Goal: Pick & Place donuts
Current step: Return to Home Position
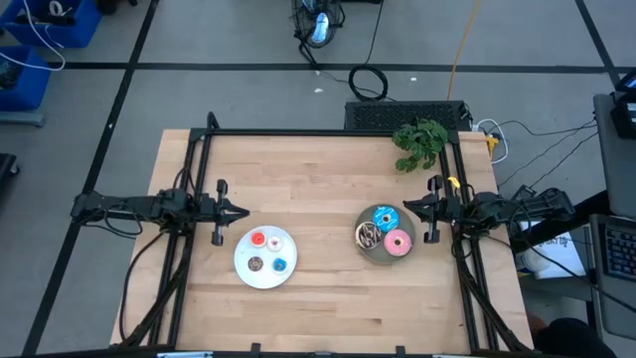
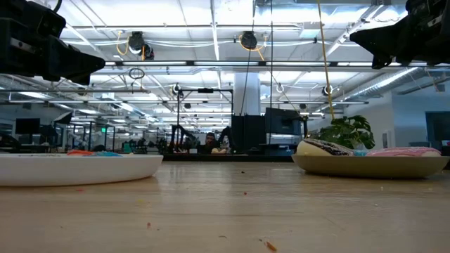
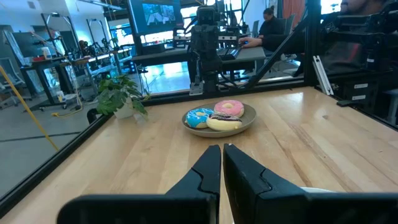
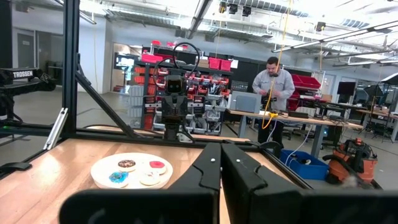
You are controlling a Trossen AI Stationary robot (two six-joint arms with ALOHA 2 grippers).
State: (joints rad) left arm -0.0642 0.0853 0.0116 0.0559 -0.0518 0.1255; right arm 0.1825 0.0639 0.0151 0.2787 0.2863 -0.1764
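Three larger donuts lie on the round grey plate [image 1: 364, 251]: blue sprinkled [image 1: 386, 217], dark brown sprinkled [image 1: 369, 235] and pink [image 1: 398, 244]. Four tiny donuts lie on the round white plate [image 1: 241, 270]: red [image 1: 259, 239], pale pink [image 1: 277, 242], brown [image 1: 255, 264] and blue [image 1: 280, 266]. My left gripper [image 1: 241, 211] hovers shut above the table's left side, just beyond the white plate. My right gripper [image 1: 407, 207] hovers shut at the table's right side, beside the grey plate's far right rim. Neither touches anything. The left wrist view shows the grey plate [image 3: 247, 124] ahead, the right wrist view the white plate [image 4: 99, 171].
A small green potted plant [image 1: 419, 144] stands at the table's far right corner. Black frame rails run along the table's far, left and right edges. Bare wood lies between the two plates and along the near edge. A person stands at a workbench in the room behind.
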